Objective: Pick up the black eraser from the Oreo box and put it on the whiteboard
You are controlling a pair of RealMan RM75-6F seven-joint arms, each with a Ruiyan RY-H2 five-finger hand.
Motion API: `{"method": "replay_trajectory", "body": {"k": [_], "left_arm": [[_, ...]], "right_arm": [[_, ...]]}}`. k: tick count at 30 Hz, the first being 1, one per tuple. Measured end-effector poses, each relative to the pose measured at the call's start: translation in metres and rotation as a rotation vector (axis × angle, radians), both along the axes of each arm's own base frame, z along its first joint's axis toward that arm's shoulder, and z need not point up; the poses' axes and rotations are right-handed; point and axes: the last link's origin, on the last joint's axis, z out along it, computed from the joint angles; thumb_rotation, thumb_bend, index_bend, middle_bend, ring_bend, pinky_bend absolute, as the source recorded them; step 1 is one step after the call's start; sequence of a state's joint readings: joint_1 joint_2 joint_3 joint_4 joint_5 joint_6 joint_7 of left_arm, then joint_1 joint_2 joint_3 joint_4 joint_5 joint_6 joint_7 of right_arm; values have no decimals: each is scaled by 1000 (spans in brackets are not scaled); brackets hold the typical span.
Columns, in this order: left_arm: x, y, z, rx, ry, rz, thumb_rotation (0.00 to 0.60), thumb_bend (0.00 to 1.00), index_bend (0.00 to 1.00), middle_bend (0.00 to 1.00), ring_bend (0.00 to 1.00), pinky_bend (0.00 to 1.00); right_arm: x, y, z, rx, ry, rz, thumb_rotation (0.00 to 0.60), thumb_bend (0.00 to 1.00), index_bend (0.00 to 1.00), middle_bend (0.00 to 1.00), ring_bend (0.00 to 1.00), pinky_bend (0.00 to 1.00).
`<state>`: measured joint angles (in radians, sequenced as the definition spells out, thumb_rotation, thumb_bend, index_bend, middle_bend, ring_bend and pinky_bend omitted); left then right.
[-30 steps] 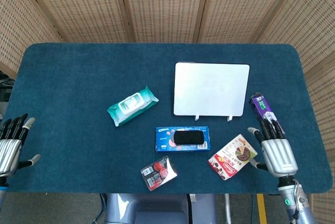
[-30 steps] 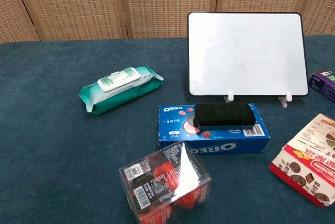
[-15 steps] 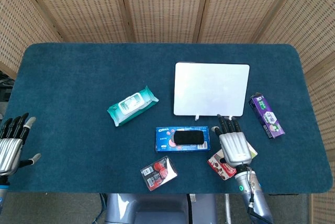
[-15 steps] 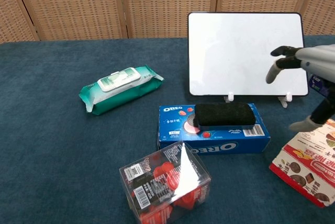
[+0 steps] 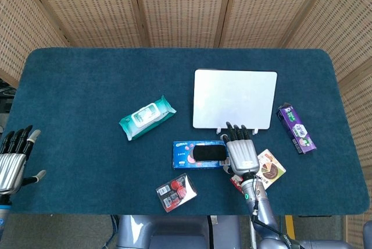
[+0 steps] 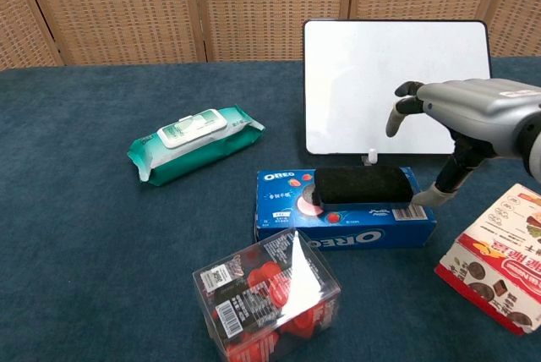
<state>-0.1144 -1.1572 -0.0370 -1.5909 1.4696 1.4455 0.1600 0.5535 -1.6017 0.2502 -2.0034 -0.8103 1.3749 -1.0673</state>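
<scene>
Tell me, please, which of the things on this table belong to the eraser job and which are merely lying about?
Belong to the job:
black eraser, lying on the box
Oreo box
whiteboard, propped upright
right hand, fingers spread, holding nothing

Just lying about:
pack of wet wipes
clear snack box
red and white snack packet
purple packet
left hand, idle at the table's edge

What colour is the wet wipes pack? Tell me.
Green with a white lid, the wet wipes pack shows best in chest view.

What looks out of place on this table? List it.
Only the black eraser: it lies on top of the Oreo box rather than at the whiteboard. The right robot hand hovers beside it, holding nothing. Nothing is spilled or damaged.
</scene>
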Motion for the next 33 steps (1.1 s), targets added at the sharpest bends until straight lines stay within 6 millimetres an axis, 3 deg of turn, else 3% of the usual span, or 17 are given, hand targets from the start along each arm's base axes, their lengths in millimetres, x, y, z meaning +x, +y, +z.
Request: {"method": "replay_trajectory", "body": {"k": [17, 33], "left_arm": [[0, -1, 2, 2, -8, -3, 600, 151, 0, 0, 0, 0], [1, 0, -1, -14, -9, -8, 600, 155, 0, 0, 0, 0]], "right_arm": [[25, 3, -26, 20, -22, 7, 600, 53, 293, 0, 0, 0], [30, -7, -43, 31, -26, -10, 600, 59, 324, 0, 0, 0]]}}
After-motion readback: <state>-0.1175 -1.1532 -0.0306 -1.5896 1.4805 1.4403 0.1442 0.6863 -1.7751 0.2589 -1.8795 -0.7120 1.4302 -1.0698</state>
